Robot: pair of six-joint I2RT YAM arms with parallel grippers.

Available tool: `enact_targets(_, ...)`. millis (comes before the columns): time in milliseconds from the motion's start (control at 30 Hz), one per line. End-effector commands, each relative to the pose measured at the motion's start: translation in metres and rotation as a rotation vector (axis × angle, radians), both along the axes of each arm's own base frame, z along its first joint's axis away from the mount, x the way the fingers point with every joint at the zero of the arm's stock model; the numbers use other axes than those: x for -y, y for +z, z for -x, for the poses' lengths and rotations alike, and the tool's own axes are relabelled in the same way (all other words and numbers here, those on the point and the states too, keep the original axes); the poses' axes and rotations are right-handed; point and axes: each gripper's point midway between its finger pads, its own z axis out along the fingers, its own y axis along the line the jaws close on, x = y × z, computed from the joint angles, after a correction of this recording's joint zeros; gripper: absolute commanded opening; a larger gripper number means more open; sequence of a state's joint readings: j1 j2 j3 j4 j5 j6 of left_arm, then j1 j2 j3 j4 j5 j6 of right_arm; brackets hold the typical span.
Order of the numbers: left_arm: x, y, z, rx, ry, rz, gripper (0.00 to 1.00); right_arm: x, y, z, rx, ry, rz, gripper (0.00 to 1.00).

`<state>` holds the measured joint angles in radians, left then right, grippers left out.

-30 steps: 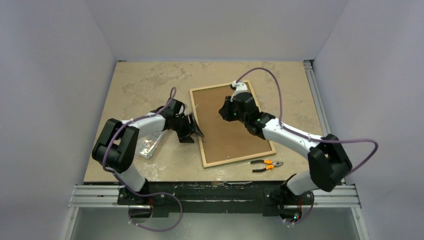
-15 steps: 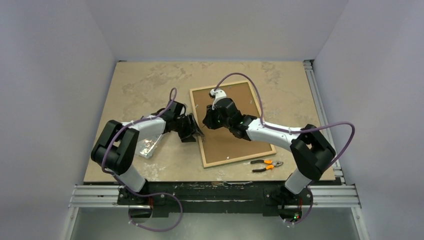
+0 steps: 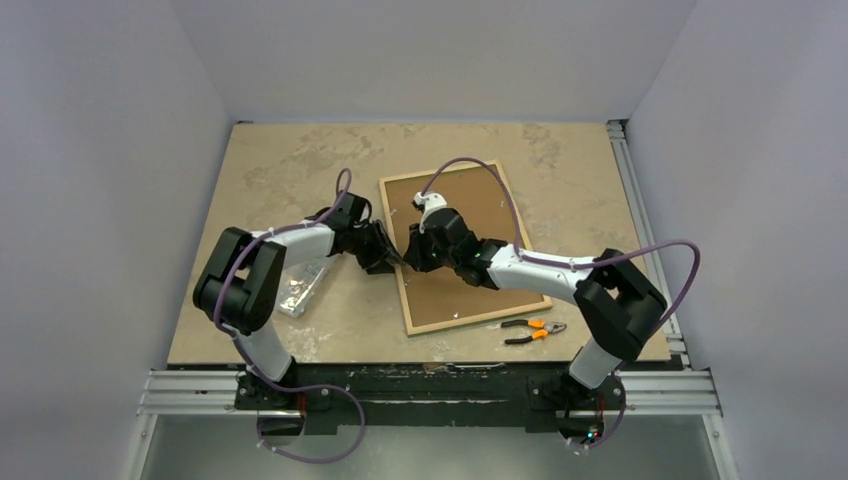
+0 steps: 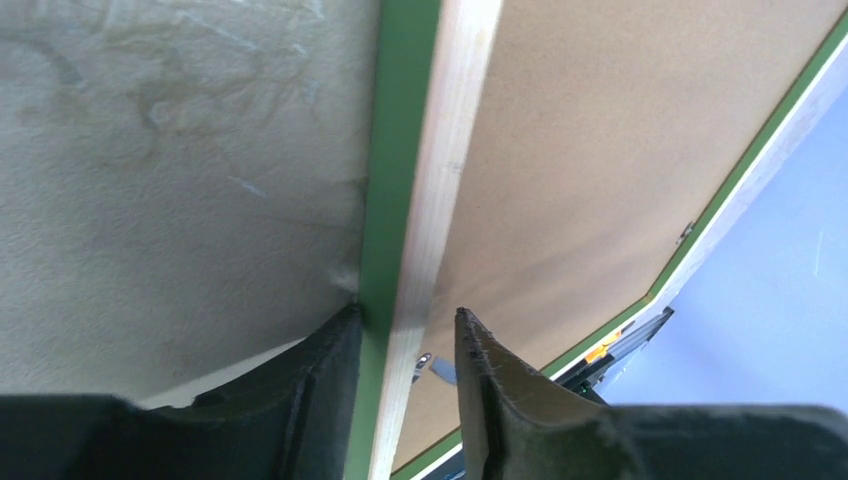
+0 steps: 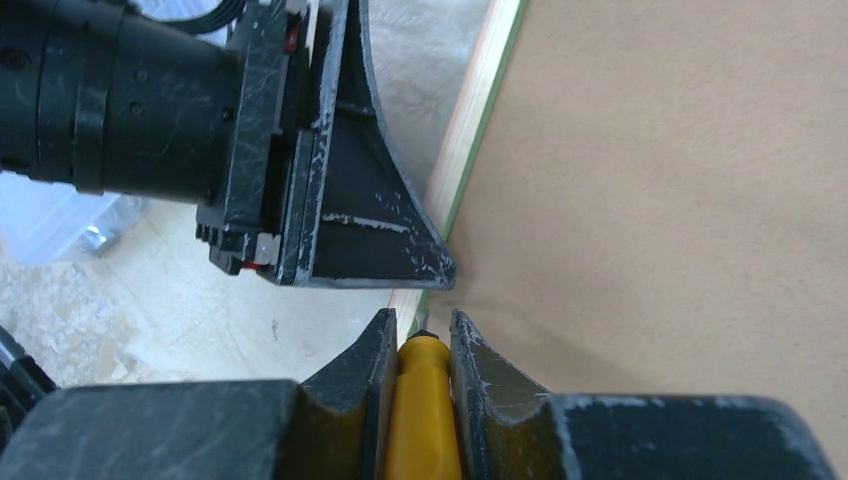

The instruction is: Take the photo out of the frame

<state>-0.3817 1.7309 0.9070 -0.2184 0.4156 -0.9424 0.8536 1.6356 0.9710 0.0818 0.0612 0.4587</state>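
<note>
The frame [image 3: 478, 318] lies face down on the table, its green border [image 4: 398, 150] and pale wood rail showing. The photo [image 3: 470, 255] shows only its plain brown back [image 5: 680, 180]; the printed side is hidden. My left gripper [image 3: 395, 263] straddles the frame's left rail [image 4: 406, 312]: one finger touches the green outer side, the other stands over the brown back with a gap. My right gripper [image 3: 414, 258] is shut on a yellow-handled screwdriver [image 5: 422, 400], and the gripper [image 5: 422, 314] holds its dark tip at the rail's inner edge, just below the left gripper's finger [image 5: 360, 230].
Orange-handled pliers [image 3: 533, 329] lie near the frame's front right corner. A clear plastic box [image 3: 300, 288] sits between the left arm and the frame. A small metal tab [image 4: 422, 362] sticks out at the rail's inner edge. The two grippers stand almost touching.
My right arm has swung left across the frame's back to its left rail, carrying the screwdriver. The left gripper's jaws have narrowed around that rail.
</note>
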Motion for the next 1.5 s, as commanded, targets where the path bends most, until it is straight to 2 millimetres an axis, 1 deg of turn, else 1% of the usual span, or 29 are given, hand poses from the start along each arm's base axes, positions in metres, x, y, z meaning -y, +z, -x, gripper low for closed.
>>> enact_targets(0, -0.015, -0.021, 0.001, -0.031, 0.029, -0.095, 0.34, -0.011, 0.008, -0.001, 0.041, 0.010, 0.030, 0.00)
enact_targets(133, -0.016, -0.023, 0.000, -0.029, 0.028, -0.099, 0.27, -0.009, 0.001, 0.009, 0.056, 0.011, 0.085, 0.00)
enact_targets(300, -0.016, -0.025, 0.000, -0.037, 0.021, -0.103, 0.15, -0.010, -0.012, 0.017, 0.044, 0.024, 0.123, 0.00)
enact_targets(400, -0.017, -0.025, 0.001, -0.036, 0.018, -0.113, 0.11, -0.005, -0.015, 0.020, 0.048, 0.008, 0.188, 0.00)
enact_targets(500, -0.019, -0.027, 0.001, -0.036, 0.016, -0.122, 0.09, 0.000, -0.014, 0.021, 0.056, -0.015, 0.209, 0.00)
enact_targets(567, -0.018, -0.028, 0.001, -0.040, 0.015, -0.123, 0.08, -0.001, -0.013, 0.022, 0.042, -0.024, 0.187, 0.00)
enact_targets(600, -0.019, -0.028, 0.001, -0.043, 0.016, -0.124, 0.07, -0.006, -0.010, 0.025, 0.032, -0.011, 0.160, 0.00)
enact_targets(700, -0.018, -0.030, 0.002, -0.052, 0.011, -0.123, 0.00, -0.006, 0.003, 0.019, 0.062, -0.037, 0.134, 0.00)
enact_targets(833, -0.020, -0.033, 0.006, -0.061, 0.007, -0.134, 0.00, -0.007, 0.015, 0.009, 0.090, -0.044, 0.136, 0.00)
enact_targets(933, -0.021, -0.033, 0.007, -0.063, 0.007, -0.136, 0.00, -0.003, 0.016, 0.000, 0.108, -0.073, 0.176, 0.00)
enact_targets(1000, -0.022, -0.033, 0.008, -0.065, 0.007, -0.139, 0.00, 0.001, 0.012, -0.005, 0.114, -0.096, 0.214, 0.00)
enact_targets(1067, -0.022, -0.033, 0.008, -0.068, 0.008, -0.141, 0.00, -0.002, 0.012, -0.006, 0.119, -0.086, 0.216, 0.00)
enact_targets(1167, -0.022, -0.033, 0.008, -0.064, 0.007, -0.139, 0.00, -0.007, 0.008, -0.004, 0.124, -0.047, 0.219, 0.00)
enact_targets(1267, -0.022, -0.033, 0.008, -0.064, 0.008, -0.140, 0.00, -0.013, -0.001, 0.003, 0.093, -0.010, 0.215, 0.00)
enact_targets(1367, -0.022, -0.033, 0.008, -0.067, 0.009, -0.141, 0.00, -0.011, -0.007, 0.011, 0.078, 0.000, 0.216, 0.00)
enact_targets(1467, -0.023, -0.034, 0.010, -0.070, 0.010, -0.147, 0.00, -0.010, -0.008, 0.019, 0.079, 0.028, 0.211, 0.00)
